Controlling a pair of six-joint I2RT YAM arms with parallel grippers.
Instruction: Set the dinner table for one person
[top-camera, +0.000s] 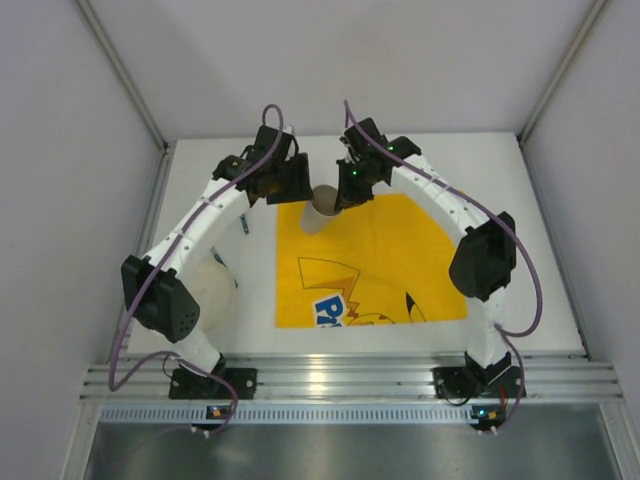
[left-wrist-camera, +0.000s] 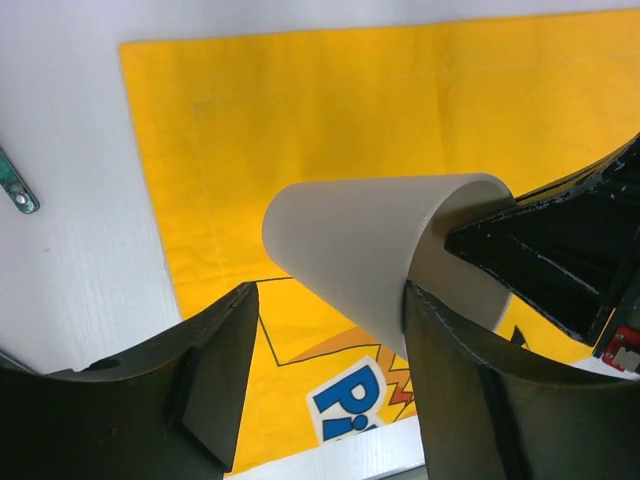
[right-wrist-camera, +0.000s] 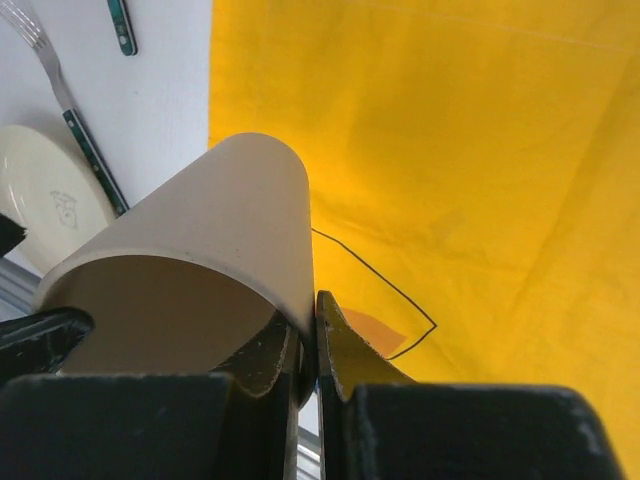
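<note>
A beige paper cup (top-camera: 325, 203) hangs tilted over the far left corner of the yellow cartoon-printed mat (top-camera: 390, 250) on the white dinner table (top-camera: 520, 220). My right gripper (right-wrist-camera: 318, 300) is shut on the cup's rim (right-wrist-camera: 300, 250), one finger inside and one outside; in the top view it (top-camera: 350, 190) sits right of the cup. My left gripper (left-wrist-camera: 330, 295) is open, and the cup's wall (left-wrist-camera: 350, 240) shows just beyond its spread fingers. In the top view it (top-camera: 292, 188) sits left of the cup.
A cream plate (right-wrist-camera: 40, 195) lies on the table left of the mat, partly under my left arm (top-camera: 190, 240). A green-handled fork (right-wrist-camera: 90, 160) lies beside it, and another green handle (right-wrist-camera: 122, 25) lies further off. The ribbed aluminium rail (top-camera: 340, 380) runs along the near edge.
</note>
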